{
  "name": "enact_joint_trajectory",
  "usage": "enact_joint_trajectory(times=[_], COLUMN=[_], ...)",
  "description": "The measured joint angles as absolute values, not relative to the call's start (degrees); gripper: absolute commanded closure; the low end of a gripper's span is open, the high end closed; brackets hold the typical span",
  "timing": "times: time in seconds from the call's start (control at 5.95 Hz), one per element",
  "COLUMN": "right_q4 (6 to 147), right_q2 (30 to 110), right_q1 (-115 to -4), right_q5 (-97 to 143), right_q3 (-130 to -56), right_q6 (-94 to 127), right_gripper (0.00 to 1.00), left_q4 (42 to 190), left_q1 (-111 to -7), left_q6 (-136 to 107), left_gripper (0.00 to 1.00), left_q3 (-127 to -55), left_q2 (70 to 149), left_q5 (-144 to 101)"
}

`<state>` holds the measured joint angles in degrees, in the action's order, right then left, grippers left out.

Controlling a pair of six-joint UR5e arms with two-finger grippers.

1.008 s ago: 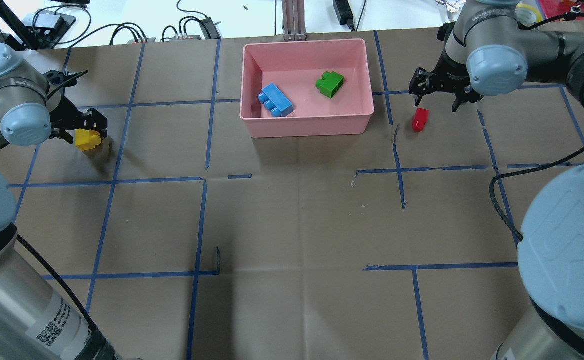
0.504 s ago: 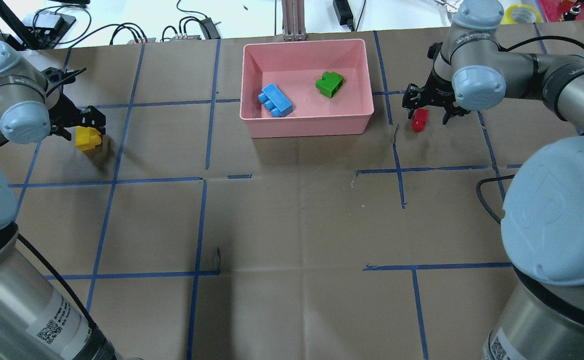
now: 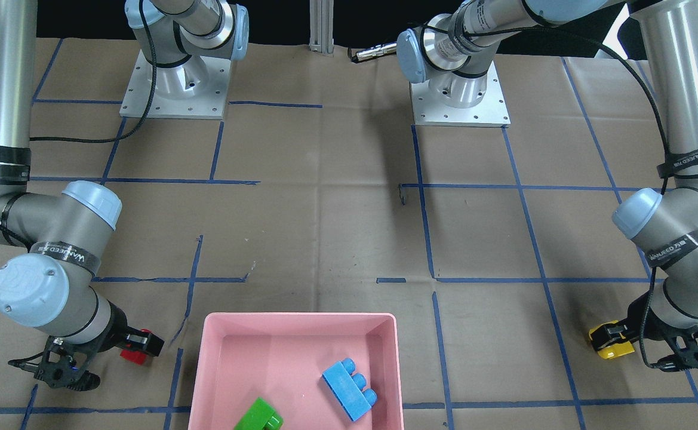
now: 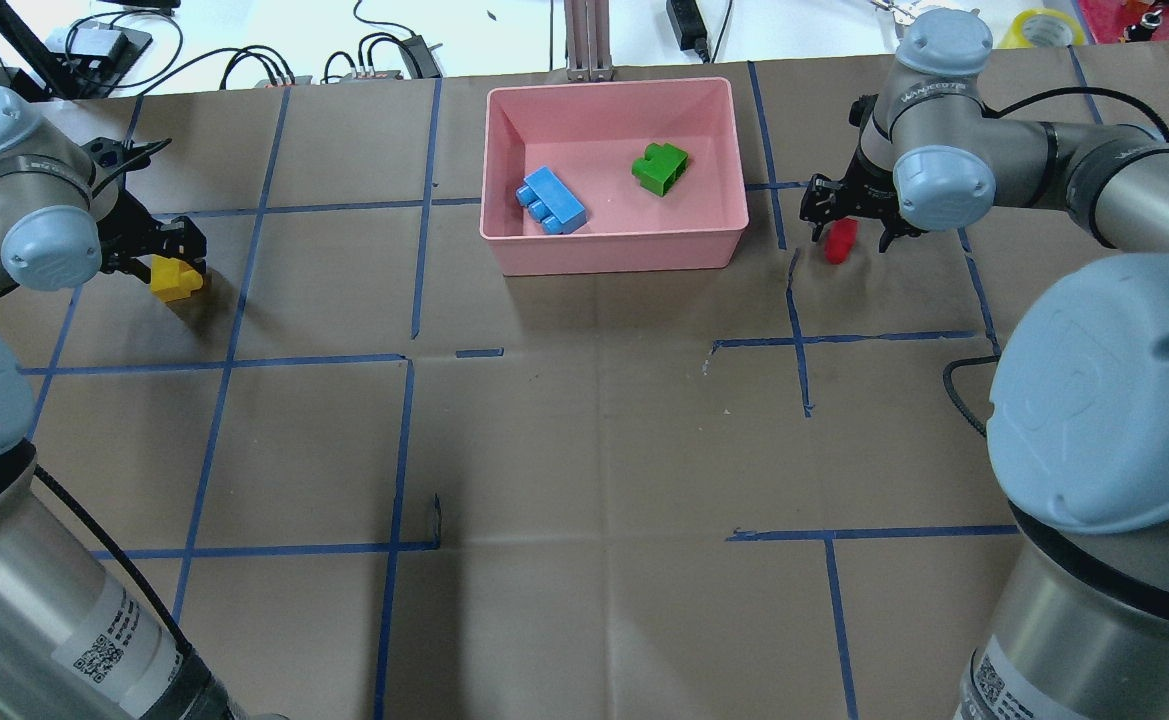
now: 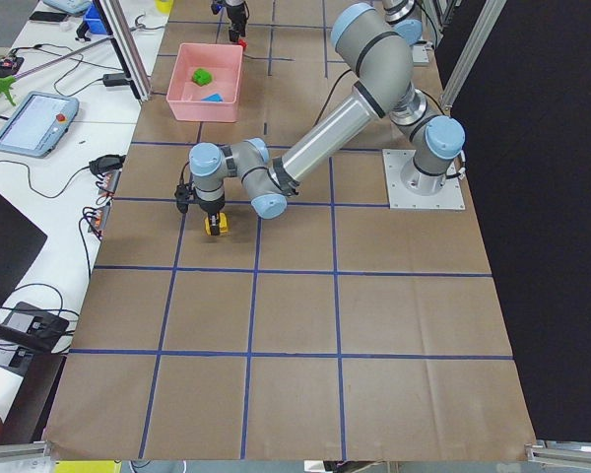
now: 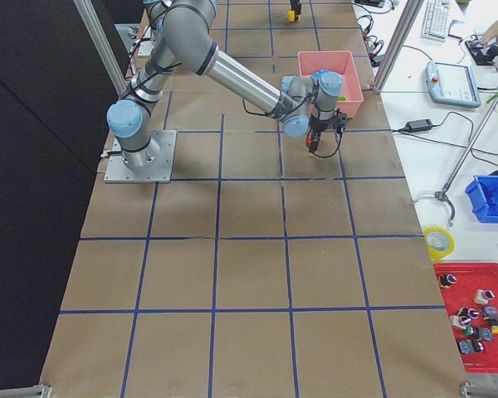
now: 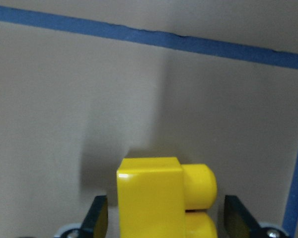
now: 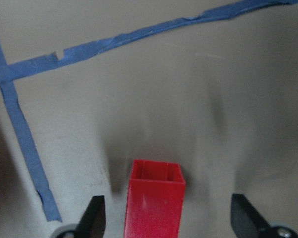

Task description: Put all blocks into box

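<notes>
The pink box stands at the table's far middle and holds the blue block and the green block. The yellow block lies on the paper at the far left. My left gripper is low over it and open. In the left wrist view the fingertips stand either side of the yellow block with gaps. The red block lies just right of the box. My right gripper is open around it. The right wrist view shows the red block between the spread fingertips.
Blue tape lines cross the brown paper. Cables and power bricks lie beyond the far edge, and a metal post stands behind the box. A yellow tape roll sits at the far right.
My right gripper has moved left and down, from beside the red block to straddling it. My left gripper has settled slightly lower around the yellow block. No block has moved.
</notes>
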<state>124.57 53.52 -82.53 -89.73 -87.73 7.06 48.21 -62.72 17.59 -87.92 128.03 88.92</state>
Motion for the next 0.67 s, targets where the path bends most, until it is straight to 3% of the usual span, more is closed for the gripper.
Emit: enact_joint_trajectory(times=[0.17, 0.5, 0.67], right_q4=[124.6, 124.6, 124.6], right_q2=[53.5, 53.6, 53.7], right_q1=[-82.5, -82.7, -82.7], right_q5=[-89.7, -89.7, -89.7], right_q3=[-87.7, -87.7, -87.5], right_q6=[7.4, 8.0, 8.0], right_gripper=[0.87, 0.97, 0.98], left_q4=[47.9, 47.8, 48.1], left_q1=[-62.5, -62.4, -62.5], left_q6=[17.8, 18.3, 18.5], left_gripper=[0.58, 0.87, 0.94], left_q3=[-87.8, -87.7, -87.4], left_q2=[128.1, 128.0, 127.4], left_q5=[88.4, 88.1, 88.1])
